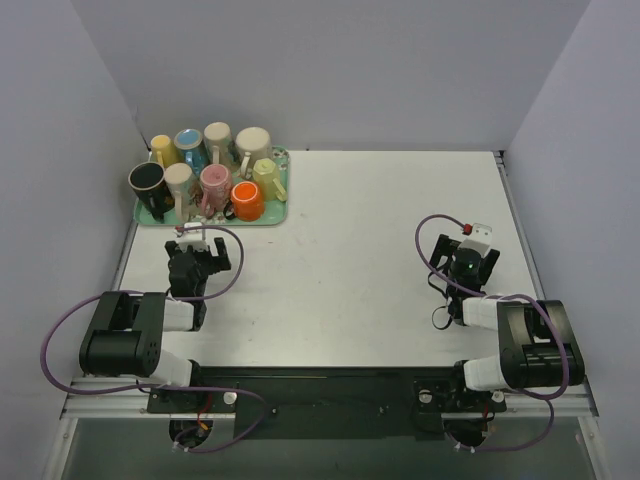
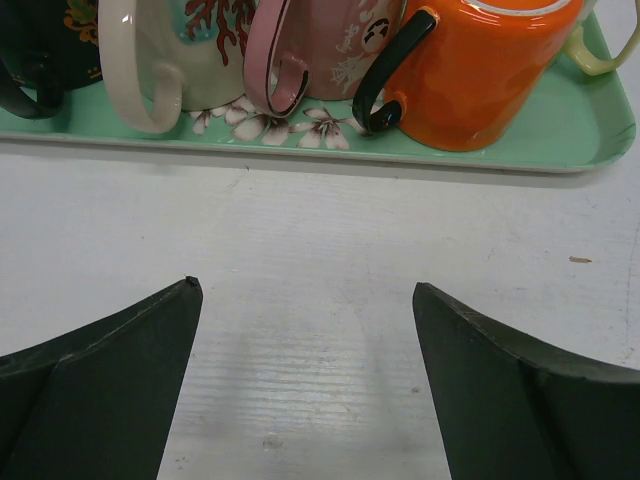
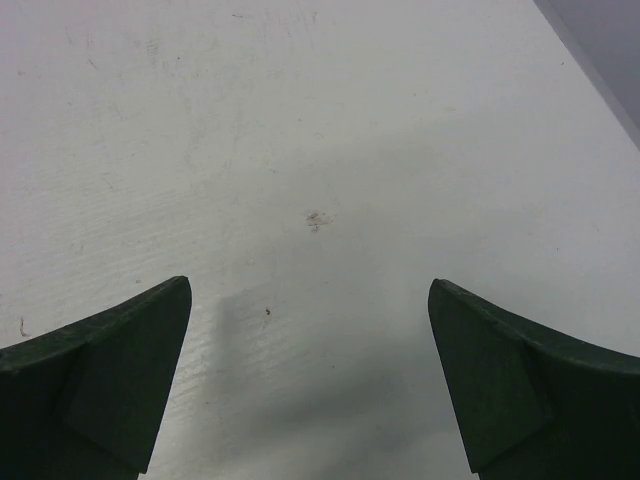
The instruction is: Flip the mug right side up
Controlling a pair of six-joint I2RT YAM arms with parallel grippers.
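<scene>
1. Nothing is done yet: we judge the orange mug [image 1: 247,200], lower right on the tray [image 1: 284,172], to be inverted and untouched.
2. Our left gripper [image 2: 305,290] and right gripper [image 3: 310,285] gape wide and empty; grasping and flipping remain.

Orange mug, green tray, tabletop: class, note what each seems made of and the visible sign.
Orange mug: probably glazed ceramic; glossy, soft highlights, thick black handle.
Green tray: likely plastic or melamine; smooth, slight sheen, moulded raised rim, printed flowers.
Tabletop: white, matte, faint grain lines and scuffs; painted or laminated board, cannot tell which.
</scene>
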